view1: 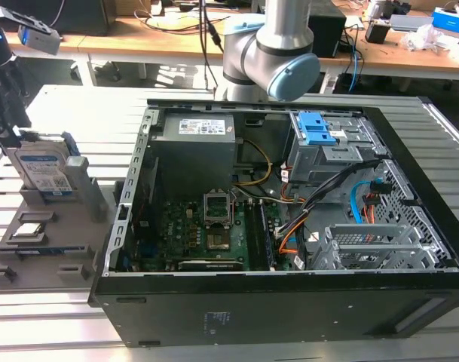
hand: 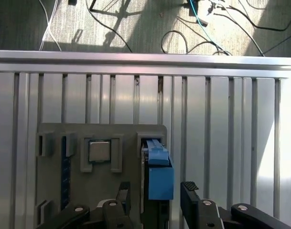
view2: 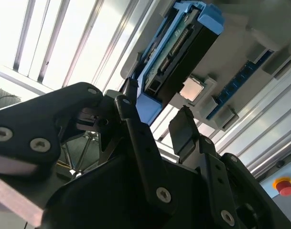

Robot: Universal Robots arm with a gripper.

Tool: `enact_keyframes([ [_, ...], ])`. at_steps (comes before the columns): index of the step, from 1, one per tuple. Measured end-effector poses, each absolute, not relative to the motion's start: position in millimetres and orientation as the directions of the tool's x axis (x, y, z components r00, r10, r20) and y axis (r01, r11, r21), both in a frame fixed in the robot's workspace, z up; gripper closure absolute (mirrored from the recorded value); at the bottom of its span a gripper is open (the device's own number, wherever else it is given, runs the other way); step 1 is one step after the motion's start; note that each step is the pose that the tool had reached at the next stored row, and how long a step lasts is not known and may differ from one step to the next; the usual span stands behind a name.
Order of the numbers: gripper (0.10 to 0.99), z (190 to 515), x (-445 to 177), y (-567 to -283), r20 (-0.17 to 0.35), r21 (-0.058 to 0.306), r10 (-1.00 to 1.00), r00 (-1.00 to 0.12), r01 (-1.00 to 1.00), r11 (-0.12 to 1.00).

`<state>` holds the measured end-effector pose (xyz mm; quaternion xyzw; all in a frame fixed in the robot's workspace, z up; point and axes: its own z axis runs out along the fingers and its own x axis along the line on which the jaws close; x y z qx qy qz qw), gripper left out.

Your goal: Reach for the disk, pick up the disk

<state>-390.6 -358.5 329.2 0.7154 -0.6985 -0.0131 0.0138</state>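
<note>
**Jaws wide around the upright disk**

Your gripper was spread wide, with a finger on either side of the disk and neither pad clearly touching it. The disk stood on edge in a slot of the grey holder, just beside a small square chip. It looked rigid, dense and shock-sensitive, with smooth metal faces. I'd judge those broad faces the place to clamp, not the flexing blue rails.

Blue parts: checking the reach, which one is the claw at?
The disk standing on edge in the grey holder: the open claw straddles it. The bare blue brackets sit inside the case.
</note>
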Motion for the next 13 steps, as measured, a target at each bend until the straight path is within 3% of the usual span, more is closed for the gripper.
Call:
enact_keyframes([
  [13, 0.545, 303.9, -394.6, -358.5, 0.001, 0.038, -1.0, 0.024, -0.999, -0.024],
])
